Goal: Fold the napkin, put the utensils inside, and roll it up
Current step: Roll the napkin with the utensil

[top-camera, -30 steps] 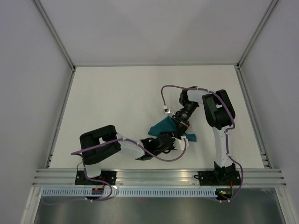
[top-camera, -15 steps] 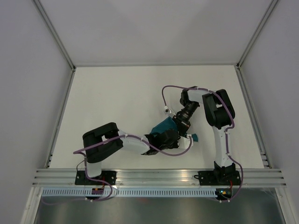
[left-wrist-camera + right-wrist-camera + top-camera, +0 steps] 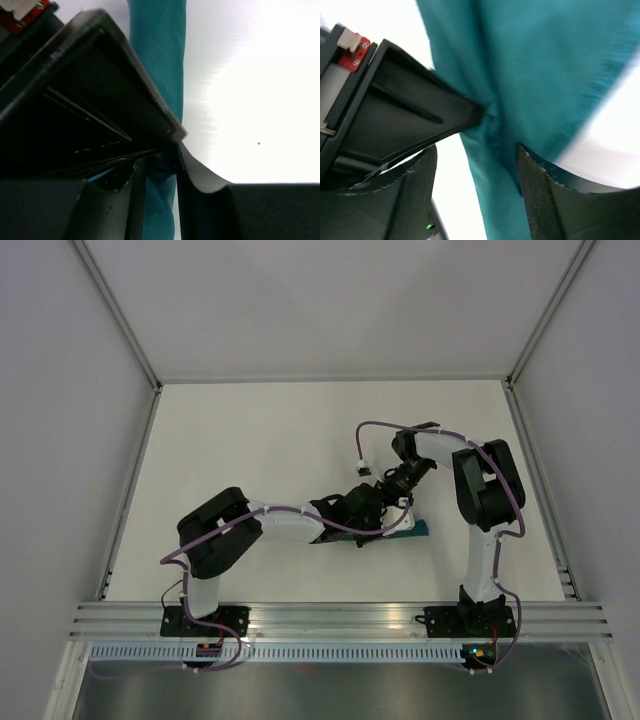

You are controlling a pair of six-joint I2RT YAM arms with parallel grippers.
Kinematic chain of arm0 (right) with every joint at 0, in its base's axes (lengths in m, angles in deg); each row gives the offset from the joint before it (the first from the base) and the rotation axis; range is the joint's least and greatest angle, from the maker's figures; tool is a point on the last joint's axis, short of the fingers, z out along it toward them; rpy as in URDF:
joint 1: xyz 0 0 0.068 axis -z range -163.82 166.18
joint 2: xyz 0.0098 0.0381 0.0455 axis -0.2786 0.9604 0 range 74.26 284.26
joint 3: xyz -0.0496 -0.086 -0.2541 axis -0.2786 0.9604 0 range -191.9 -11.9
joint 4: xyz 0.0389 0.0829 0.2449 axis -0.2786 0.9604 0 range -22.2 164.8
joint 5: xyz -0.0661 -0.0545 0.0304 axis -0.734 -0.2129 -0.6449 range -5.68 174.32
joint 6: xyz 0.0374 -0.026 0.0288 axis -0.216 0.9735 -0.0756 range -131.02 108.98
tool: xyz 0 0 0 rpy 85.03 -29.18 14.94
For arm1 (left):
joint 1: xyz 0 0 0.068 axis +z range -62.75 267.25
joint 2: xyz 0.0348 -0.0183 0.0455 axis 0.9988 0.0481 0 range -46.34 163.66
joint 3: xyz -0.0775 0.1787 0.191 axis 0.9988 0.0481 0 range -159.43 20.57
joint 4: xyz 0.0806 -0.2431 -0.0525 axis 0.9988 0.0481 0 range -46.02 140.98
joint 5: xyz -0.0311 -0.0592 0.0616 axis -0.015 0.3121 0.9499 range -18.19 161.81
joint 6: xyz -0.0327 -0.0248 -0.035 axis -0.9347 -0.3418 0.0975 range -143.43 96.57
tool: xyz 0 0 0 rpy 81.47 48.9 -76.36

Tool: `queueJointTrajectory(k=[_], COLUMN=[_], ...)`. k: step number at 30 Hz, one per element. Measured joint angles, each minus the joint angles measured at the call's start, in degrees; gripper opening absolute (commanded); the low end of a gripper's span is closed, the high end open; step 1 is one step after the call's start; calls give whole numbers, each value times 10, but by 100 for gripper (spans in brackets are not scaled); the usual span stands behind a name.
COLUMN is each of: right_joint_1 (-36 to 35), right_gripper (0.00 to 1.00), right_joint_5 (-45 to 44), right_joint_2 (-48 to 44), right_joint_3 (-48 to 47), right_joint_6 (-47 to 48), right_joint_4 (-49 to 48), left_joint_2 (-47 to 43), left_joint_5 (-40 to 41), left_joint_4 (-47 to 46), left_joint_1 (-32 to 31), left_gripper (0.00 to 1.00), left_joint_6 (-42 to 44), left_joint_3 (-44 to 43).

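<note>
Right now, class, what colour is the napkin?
The napkin is plain teal-green, clearest in the right wrist view.

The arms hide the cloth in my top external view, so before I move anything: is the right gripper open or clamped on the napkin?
Observer: The right wrist view shows the right gripper open, fingers apart, with one fingertip touching a bunched crease in the napkin.
Operator: And the left one?
Observer: In the left wrist view the left gripper is closed on the napkin, which runs away from its fingers as a narrow strip.
</note>
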Motion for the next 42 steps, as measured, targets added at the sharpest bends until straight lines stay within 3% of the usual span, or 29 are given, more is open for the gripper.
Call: queueJointTrajectory(k=[8,14,21,25,31,42], right_joint_1=[39,113,142,137,77,-116], right_gripper=[73,73,76,79,83,84], right_joint_5=[-57,-71,-74,-60,-79,-191], right_joint_2=[-91,-169,-339,-464,-582,-574], right_joint_3=[47,111,247,340,435,516], right_joint_6=[-111,-174,-180,-135,-55,-10], right_joint_4=[-224,-347,-439,-456,-470,-540], left_joint_2=[21,51,106,134,173,213], left_joint_5=[-124,-224,-341,-391,-445,-486], left_joint_4=[76,134,184,212,258,313], left_joint_1=[49,94,143,162,181,192], left_gripper=[2,2,2,2,2,2], left_joint_6=[-50,-81,-116,-127,-135,-138], left_joint_3=[-53,-97,-154,-183,-226,-274])
